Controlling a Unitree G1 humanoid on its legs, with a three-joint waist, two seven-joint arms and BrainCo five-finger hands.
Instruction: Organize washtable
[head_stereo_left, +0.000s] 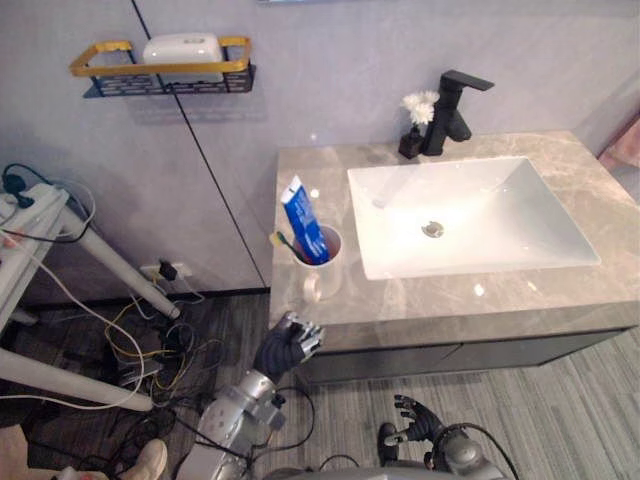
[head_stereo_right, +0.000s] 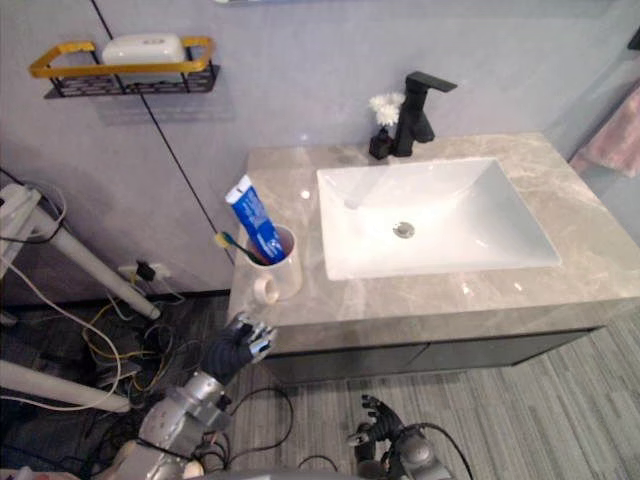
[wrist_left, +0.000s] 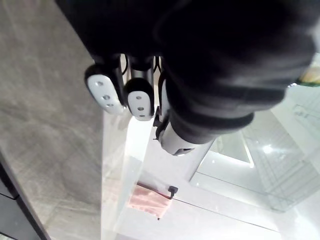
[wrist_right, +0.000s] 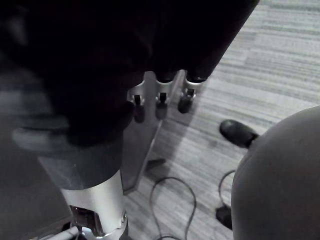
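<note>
- Washtable: its grey marble top looks nearly in order, so I judge the tidying to be late, with the cup as the likely thing left to place.
- Floor: grey planks. To the left a tangle of cables lies by slanting white stand legs.
- Sink: white, empty, set into the right part of the top.
- Wall shelf: gold-railed, well apart to the upper left, holding a white box.
- Tap: black, behind the sink, with a small flower pot just beside it.
- Cup: upright near the front left corner, holding a blue toothpaste tube and a toothbrush.
- Left hand: just below the front edge under the cup, fingers loosely bent and empty. A next reach must rise over that edge without tipping the cup.
- Right hand: low near the floor, fingers spread, idle.
</note>
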